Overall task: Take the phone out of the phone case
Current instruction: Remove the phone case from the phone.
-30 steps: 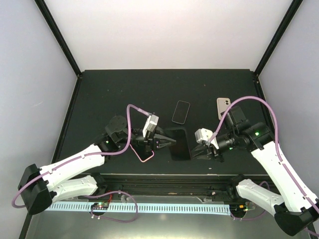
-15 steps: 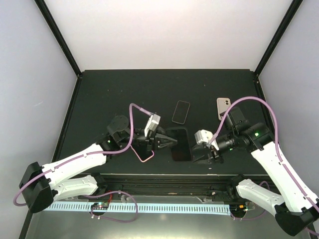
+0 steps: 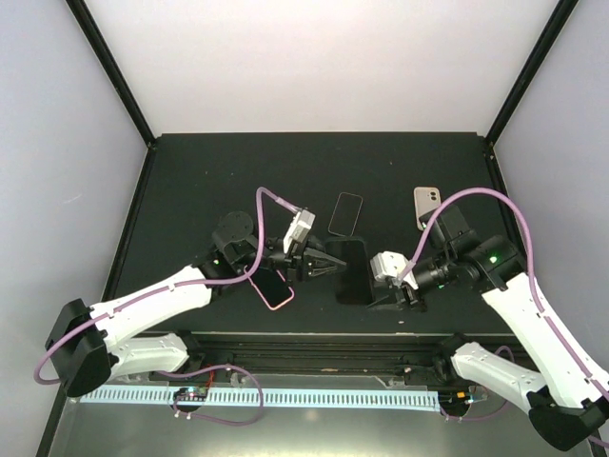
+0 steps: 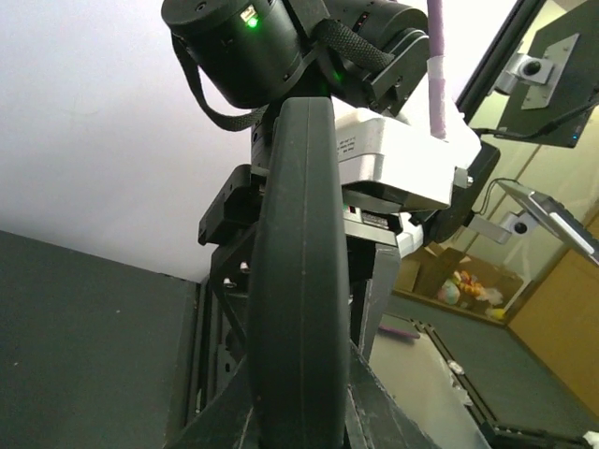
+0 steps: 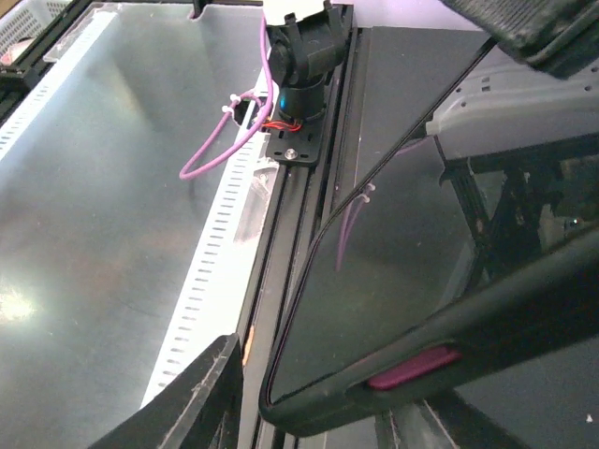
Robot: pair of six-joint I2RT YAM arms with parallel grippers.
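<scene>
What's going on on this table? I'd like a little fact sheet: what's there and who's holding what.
Surface: black table
Centre item: cased phone, black, case not yet off
Holding it: left gripper, closed on its edge
Opposite side: right gripper, grip unclear
Lying apart: pink-rimmed phone, dark phone, beige phone

The black table (image 3: 190, 181) carries a pink-edged phone (image 3: 275, 292), a dark phone (image 3: 346, 213) and a beige phone (image 3: 426, 207).
</scene>
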